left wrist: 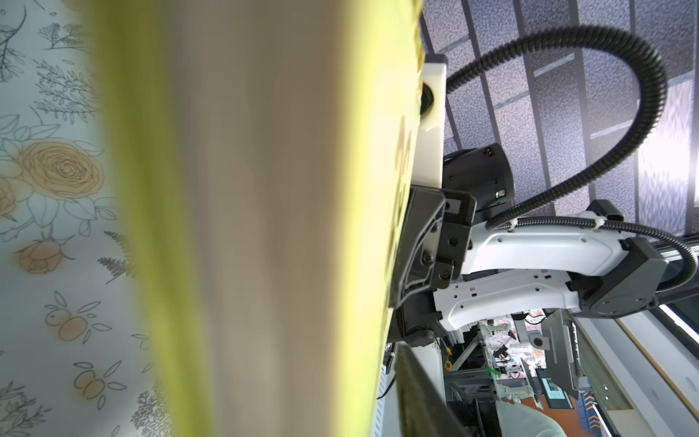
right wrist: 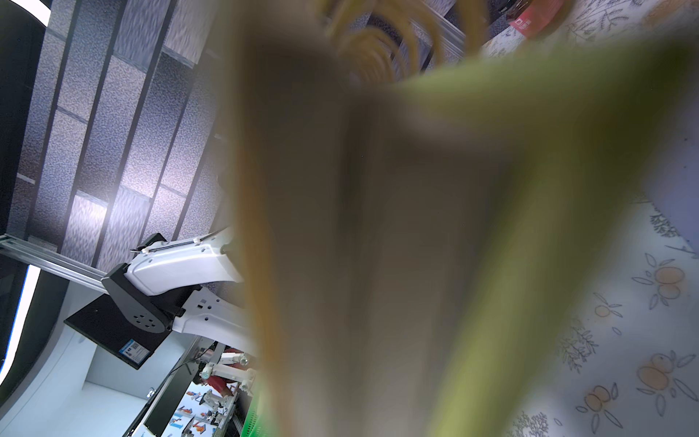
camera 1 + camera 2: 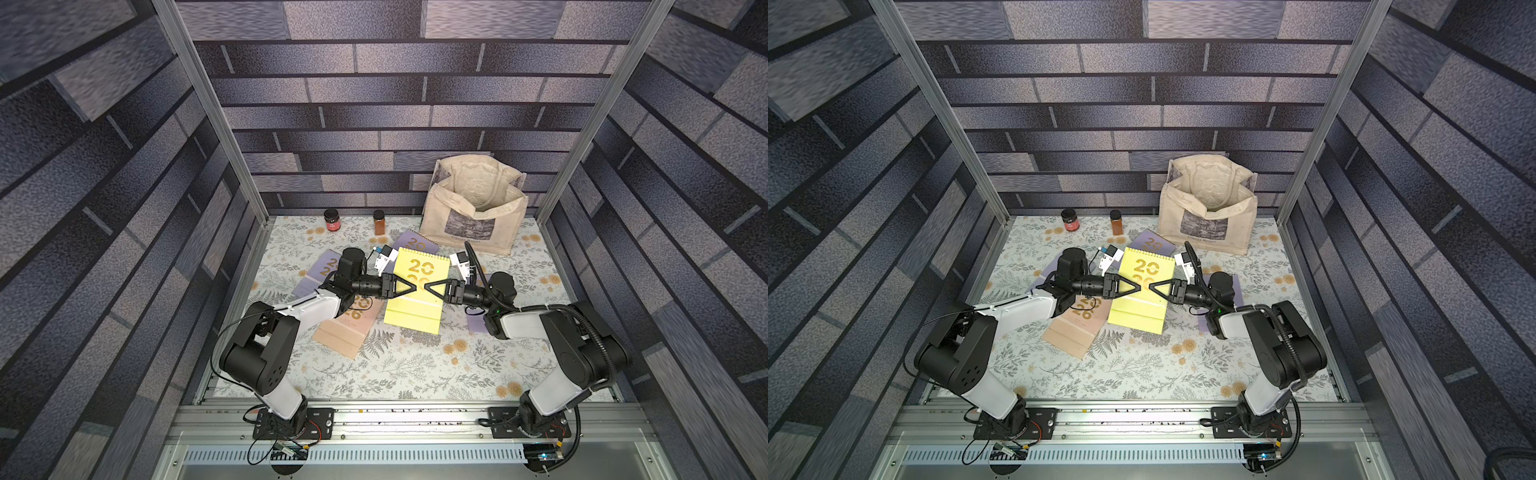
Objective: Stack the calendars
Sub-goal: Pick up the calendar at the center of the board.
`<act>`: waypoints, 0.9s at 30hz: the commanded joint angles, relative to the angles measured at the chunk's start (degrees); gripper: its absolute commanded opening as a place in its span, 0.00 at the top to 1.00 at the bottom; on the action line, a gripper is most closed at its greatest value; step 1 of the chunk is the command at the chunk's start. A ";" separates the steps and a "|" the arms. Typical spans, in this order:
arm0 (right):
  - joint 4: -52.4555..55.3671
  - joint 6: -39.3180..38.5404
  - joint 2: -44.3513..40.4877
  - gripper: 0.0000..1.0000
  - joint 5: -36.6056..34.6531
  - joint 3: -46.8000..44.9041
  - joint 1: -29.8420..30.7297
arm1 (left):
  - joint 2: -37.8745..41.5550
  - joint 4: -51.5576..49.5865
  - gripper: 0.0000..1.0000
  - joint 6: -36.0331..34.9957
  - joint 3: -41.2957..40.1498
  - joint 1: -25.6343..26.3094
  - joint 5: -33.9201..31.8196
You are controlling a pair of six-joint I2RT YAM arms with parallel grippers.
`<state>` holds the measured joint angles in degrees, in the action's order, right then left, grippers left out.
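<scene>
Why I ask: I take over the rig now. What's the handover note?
Right gripper: jaws shut on the yellow-green calendar, held above the table.
Left gripper: at that calendar's opposite edge; open or shut, cannot tell.
On the table, spread out: peach calendar, back lilac calendar, left lilac calendar, right lilac calendar.
Done: no stack yet. Left: stack all five.

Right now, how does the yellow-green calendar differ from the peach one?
Pose: the yellow-green calendar is up off the table between the left gripper and right gripper; the peach calendar lies flat on it. View: the yellow-green calendar shows nearly whole; the left arm hides the peach calendar's far end. Colour differs as named. Both carry gold numerals.
</scene>
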<state>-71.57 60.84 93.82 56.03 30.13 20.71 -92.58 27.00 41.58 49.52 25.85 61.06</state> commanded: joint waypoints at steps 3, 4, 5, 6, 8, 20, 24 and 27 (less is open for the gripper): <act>3.02 -2.20 -3.02 1.00 0.39 0.01 0.42 | 4.14 -0.56 0.27 -1.71 1.82 -0.50 0.65; 4.24 -2.69 -3.92 1.00 0.35 0.02 0.47 | 4.54 -1.14 0.22 -1.99 1.79 -0.90 0.59; 5.21 -3.22 -4.76 1.00 0.31 0.02 0.38 | 4.97 -1.88 0.19 -2.42 1.73 -1.21 0.33; 6.73 -3.77 -5.70 1.00 0.15 0.02 0.38 | 5.49 -3.01 0.15 -3.19 1.64 -1.68 -0.09; 10.64 -5.42 -8.28 1.00 -0.33 0.19 0.16 | 6.58 -5.84 0.05 -5.07 1.55 -2.57 -1.16; 66.90 -30.96 -27.16 1.00 -7.47 4.65 -0.41 | 13.77 -24.61 0.00 -16.18 0.99 -8.59 -20.20; 71.53 -32.45 -25.92 1.00 -8.97 3.17 -0.17 | 16.13 -27.73 0.00 -18.79 1.76 -8.60 -24.33; 70.73 -32.19 -24.86 1.00 -10.46 1.38 0.33 | 17.53 -28.75 0.00 -19.90 1.48 -8.63 -25.89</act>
<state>-4.93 31.53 68.45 47.33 32.62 20.53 -77.28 1.93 25.61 49.84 17.15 39.29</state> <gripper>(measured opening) 0.142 0.999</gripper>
